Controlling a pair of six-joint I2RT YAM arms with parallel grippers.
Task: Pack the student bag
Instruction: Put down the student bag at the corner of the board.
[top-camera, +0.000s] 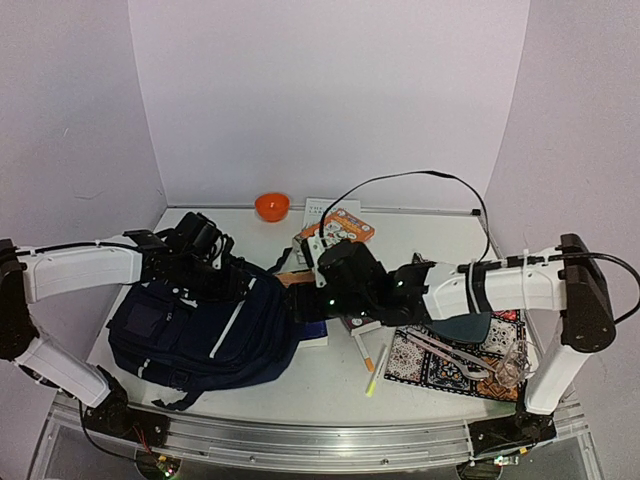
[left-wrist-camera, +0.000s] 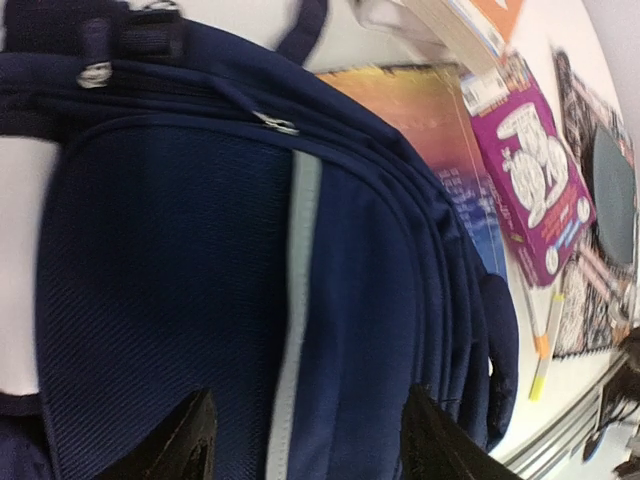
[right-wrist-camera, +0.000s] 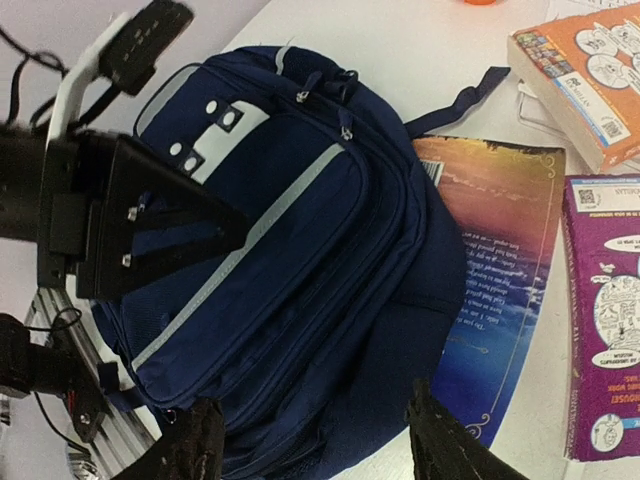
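The student bag (top-camera: 200, 325), navy blue with a pale trim line, lies flat on the table's left half, zips shut. It fills most of the left wrist view (left-wrist-camera: 200, 250) and the left and middle of the right wrist view (right-wrist-camera: 300, 250). My left gripper (top-camera: 232, 280) is open just above the bag's top, its jaws wide apart over the pale trim (left-wrist-camera: 308, 425). My right gripper (top-camera: 300, 305) is open and empty at the bag's right edge, hovering over the bag's side (right-wrist-camera: 312, 425). A colourful book (right-wrist-camera: 500, 260) lies partly under the bag's right edge.
A purple book (right-wrist-camera: 605, 310) and an orange book (top-camera: 345, 225) lie right of the bag. A yellow highlighter (top-camera: 377, 370) lies by a patterned mat (top-camera: 450, 355) with a dark plate (top-camera: 465, 325). An orange bowl (top-camera: 272, 206) stands at the back.
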